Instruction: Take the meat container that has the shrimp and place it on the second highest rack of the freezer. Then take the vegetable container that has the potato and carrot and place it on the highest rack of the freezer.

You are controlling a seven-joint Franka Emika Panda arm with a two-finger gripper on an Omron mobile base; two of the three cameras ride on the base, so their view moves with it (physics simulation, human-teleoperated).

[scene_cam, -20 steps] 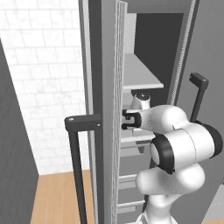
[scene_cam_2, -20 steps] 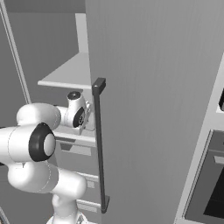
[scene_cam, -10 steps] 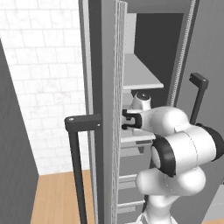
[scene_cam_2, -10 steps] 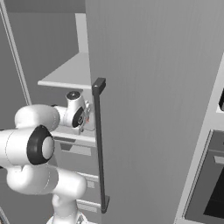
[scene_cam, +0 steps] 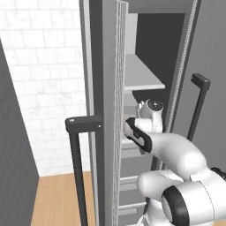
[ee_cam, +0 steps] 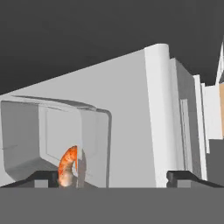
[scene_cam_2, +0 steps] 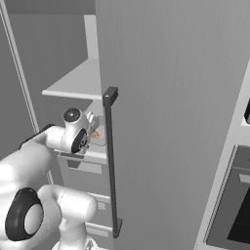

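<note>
- The shrimp (ee_cam: pixel 68 166) lies in the tray (ee_cam: pixel 52 135), an orange-pink curl against the tray's near right wall in the hand view.
- The tray sits on a pale shelf (ee_cam: pixel 131 109) of the freezer (scene_cam_2: pixel 156 97), the second one down, under the top shelf (scene_cam: pixel 143 77).
- In the right base view a bit of orange (scene_cam_2: pixel 96 133) shows just past the hand, at the shelf's front edge behind the door handle (scene_cam_2: pixel 111 161).
- The gripper (ee_cam: pixel 114 177) is spread wide and holds nothing; one fingertip (ee_cam: pixel 41 177) stands left of the shrimp, the other (ee_cam: pixel 183 177) well right of the tray, clear of it.
- The arm reaches in between the two open doors; the hand (scene_cam: pixel 150 115) is at that shelf's level.
- Grey drawers (scene_cam_2: pixel 83 176) stack below the shelf.
- Left of the freezer, a white tiled wall (scene_cam: pixel 44 79) and a wood floor (scene_cam: pixel 57 198).
</note>
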